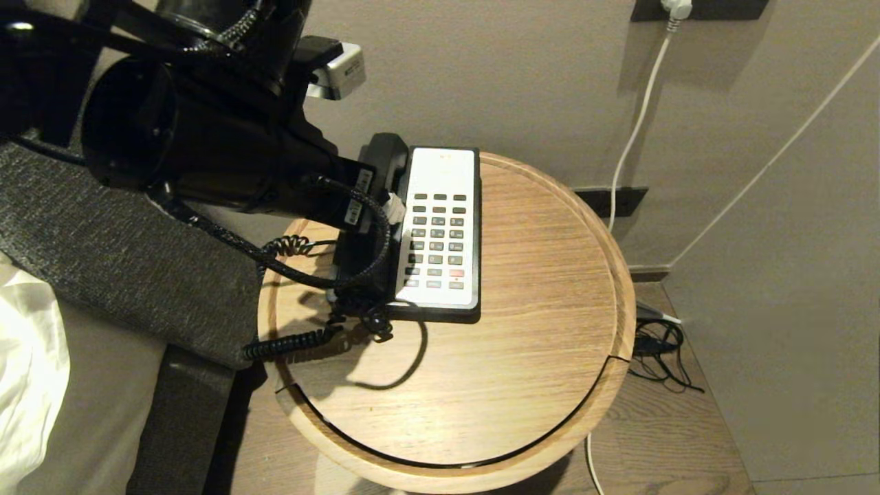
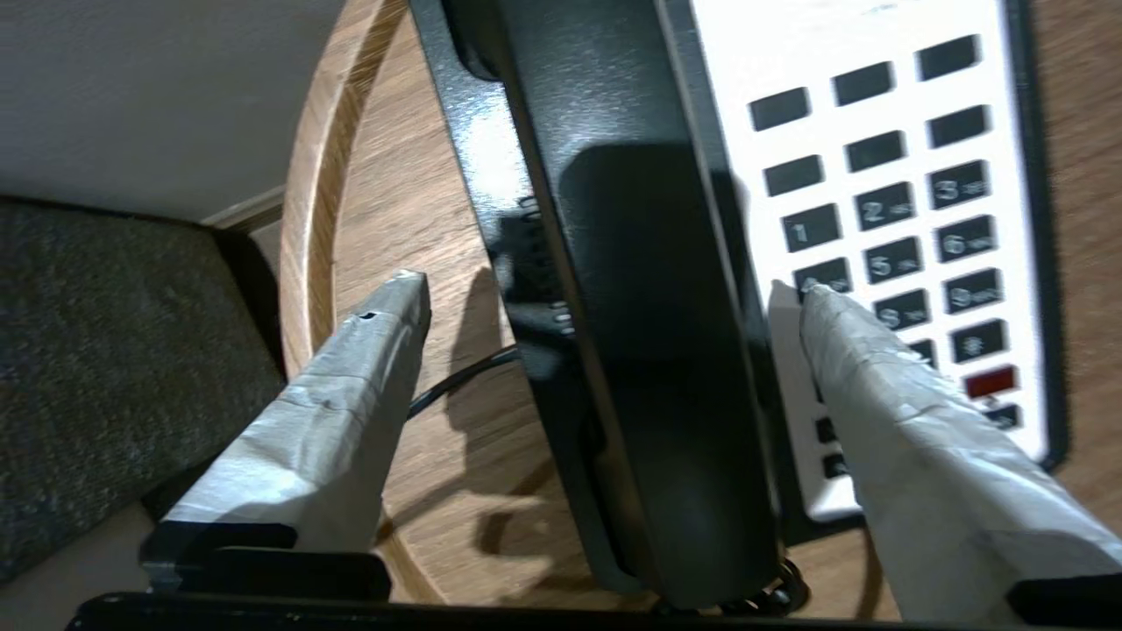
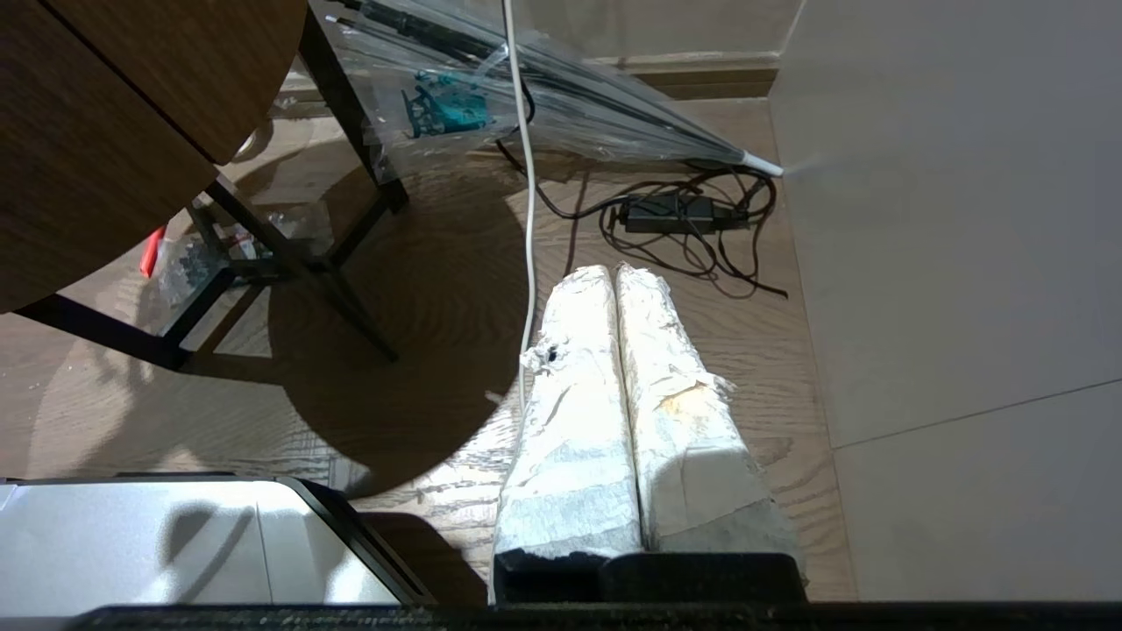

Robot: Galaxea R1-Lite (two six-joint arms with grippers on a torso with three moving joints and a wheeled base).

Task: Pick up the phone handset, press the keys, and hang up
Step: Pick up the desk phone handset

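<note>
The long, curved, glossy black plastic phone handset (image 2: 640,333) lies in its cradle along the left side of the black-and-white phone base (image 1: 440,230), which sits toward the far left of the round, pale wooden counter (image 1: 522,357). Its black coiled cord (image 1: 289,340) trails off the near-left edge of the counter. To the right of the handset, the rows of small dark grey rectangular keys (image 1: 437,240) fill the white faceplate, with one reddish key near the bottom.

The left pincer (image 2: 605,294) hangs over the middle of the handset with its tape-wrapped fingers (image 2: 368,350) spread wide, one over bare wood to the left of the phone and the other over the keypad side. Neither finger appears to touch the handset. The right pincer (image 3: 618,289) is parked low beside the counter, its two wrapped fingers pressed together on nothing, pointing at the floor.

The step in hand looks like the first one: reaching for the handset, with lifting, key pressing and hanging up not yet done. The next move calls for lowering the left pincer until both fingers straddle the narrow middle of the handset, then closing firmly. The glossy plastic may slip, and the right-side finger needs care not to catch the keys.
</note>
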